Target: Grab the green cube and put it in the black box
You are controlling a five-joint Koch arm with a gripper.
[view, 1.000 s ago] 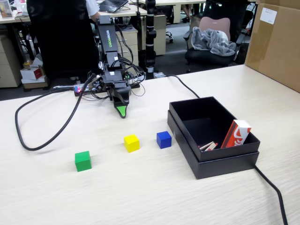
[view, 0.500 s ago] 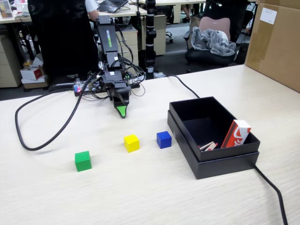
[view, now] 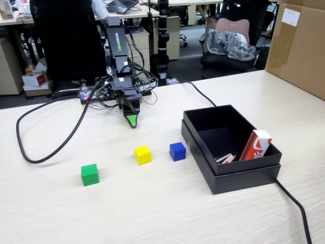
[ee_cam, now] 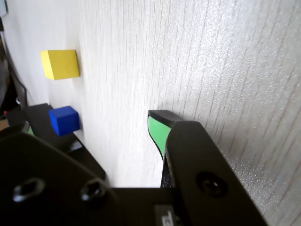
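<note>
Arm folded low at table's far side in fixed view, gripper (view: 132, 121) pointing down at the tabletop, green tip just above or touching the wood, can't tell which. Jaws overlap in fixed view, only 1 tip visible there, but wrist view shows them spread wide apart; nothing visibly held. Green cube (view: 89, 174) sits alone on table (view: 152, 213), near left in fixed view, well apart from gripper, not seen in wrist view. Yellow cube (view: 142, 155) and blue cube (view: 177, 151) sit in a row to its right, near each other but apart; both show in wrist view too. Black box (view: 200, 143) just right of blue cube, open top, holding a red-white pack (view: 256, 145) leaning on its wall and some small sticks (view: 225, 158). Black cable (view: 45, 137) loops over table left of the arm.
</note>
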